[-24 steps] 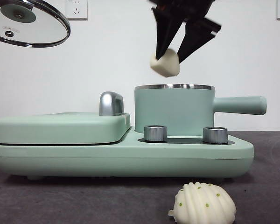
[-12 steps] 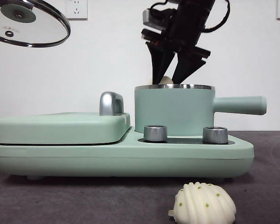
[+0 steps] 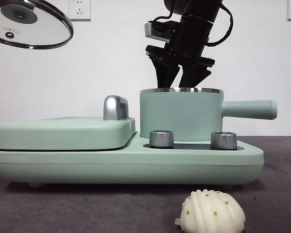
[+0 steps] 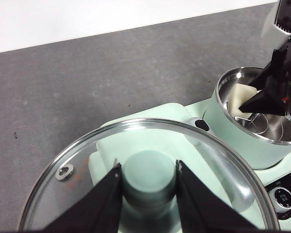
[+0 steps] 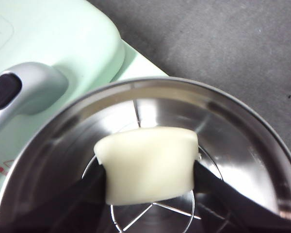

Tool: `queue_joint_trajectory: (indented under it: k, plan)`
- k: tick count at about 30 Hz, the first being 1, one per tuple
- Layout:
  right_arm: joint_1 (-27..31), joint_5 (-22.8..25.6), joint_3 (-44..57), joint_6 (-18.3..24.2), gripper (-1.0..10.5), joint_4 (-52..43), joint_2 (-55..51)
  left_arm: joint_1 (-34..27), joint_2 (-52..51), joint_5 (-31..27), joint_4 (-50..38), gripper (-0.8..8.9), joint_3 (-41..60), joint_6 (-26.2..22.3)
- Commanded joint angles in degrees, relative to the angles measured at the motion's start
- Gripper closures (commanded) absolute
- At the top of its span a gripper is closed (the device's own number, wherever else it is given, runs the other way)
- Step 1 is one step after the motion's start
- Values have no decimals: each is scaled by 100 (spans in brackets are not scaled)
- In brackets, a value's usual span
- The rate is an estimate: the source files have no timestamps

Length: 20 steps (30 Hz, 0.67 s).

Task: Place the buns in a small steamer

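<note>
The small steamer (image 3: pixel 180 114) is a mint-green pot with a steel rim, standing on the cooker base. My right gripper (image 3: pixel 173 85) reaches down into it from above. In the right wrist view that gripper (image 5: pixel 149 171) is shut on the smooth cream bun (image 5: pixel 148 162), low inside the steel pot (image 5: pixel 242 145) over its rack. The left wrist view shows the same bun (image 4: pixel 240 96) inside the pot (image 4: pixel 242 126). The ribbed bun (image 3: pixel 211 211) with green specks lies on the table in front. My left gripper (image 4: pixel 148 167) is shut on the green knob of the glass lid (image 4: pixel 223 174), held high at the left (image 3: pixel 31 24).
A flat mint-green griddle cover (image 3: pixel 63 133) with a chrome handle (image 3: pixel 115 108) fills the left of the base (image 3: pixel 126 165). Two steel knobs (image 3: pixel 161 138) (image 3: pixel 223 140) stand before the pot. The pot's long handle (image 3: pixel 250 109) sticks out to the right.
My right gripper has come down with the smooth bun from above the pot into it. In the front view the bun is now hidden behind the rim. The lid has not moved.
</note>
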State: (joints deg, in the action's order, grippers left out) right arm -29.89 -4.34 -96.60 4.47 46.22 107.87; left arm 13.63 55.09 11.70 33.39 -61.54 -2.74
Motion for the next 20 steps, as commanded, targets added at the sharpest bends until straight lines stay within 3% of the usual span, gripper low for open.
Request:
queue_joint_trajectory:
  k: [1,11,14,17,20]
  plan:
    - [-48,-13,-133,50,660,-39,175,9,4,9,-175,796,-87,20]
    - [-109,-13,-138,50,608,-107,146,9,4,9,-170,796,-87,20]
    - [-109,-2,-138,15,609,-74,-240,9,4,9,-170,796,-87,20]
    - [-114,-68,-136,-396,609,-2,-859,9,4,9,-168,796,-87,20]
    - [-251,-70,-46,-393,609,66,-1388,9,4,9,-170,796,-87,20]
